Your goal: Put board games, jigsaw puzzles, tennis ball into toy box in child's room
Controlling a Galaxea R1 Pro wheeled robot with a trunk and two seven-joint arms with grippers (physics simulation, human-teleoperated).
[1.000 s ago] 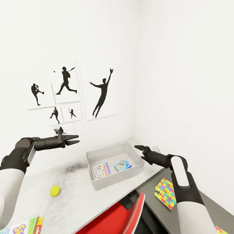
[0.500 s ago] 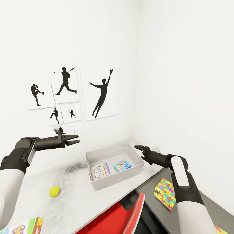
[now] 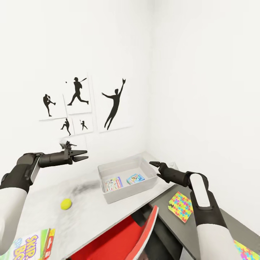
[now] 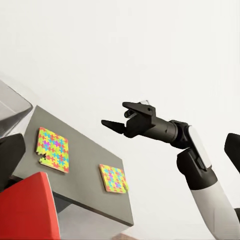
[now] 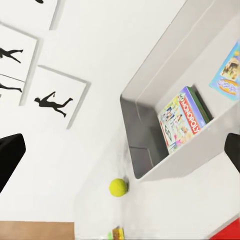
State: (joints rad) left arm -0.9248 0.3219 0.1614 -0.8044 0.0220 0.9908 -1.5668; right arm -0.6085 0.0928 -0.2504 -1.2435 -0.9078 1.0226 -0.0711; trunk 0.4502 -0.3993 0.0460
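Grey-walled, the toy box [image 3: 127,179] sits on the white tabletop [image 3: 43,209] in the corner and already holds two board games [image 3: 113,183], lying flat side by side. The tennis ball [image 3: 66,204] rests loose on the tabletop near the box, the third game box [image 3: 30,246] nearer the front edge, and the two jigsaw puzzles [image 3: 180,207] on the lower dark-grey section. Both arms hover empty above: the left gripper [image 3: 80,155] and the right gripper [image 3: 154,164] with fingers apart. The ball looks the handiest next pick for the left arm; descend straight over it and close gently so it cannot roll.
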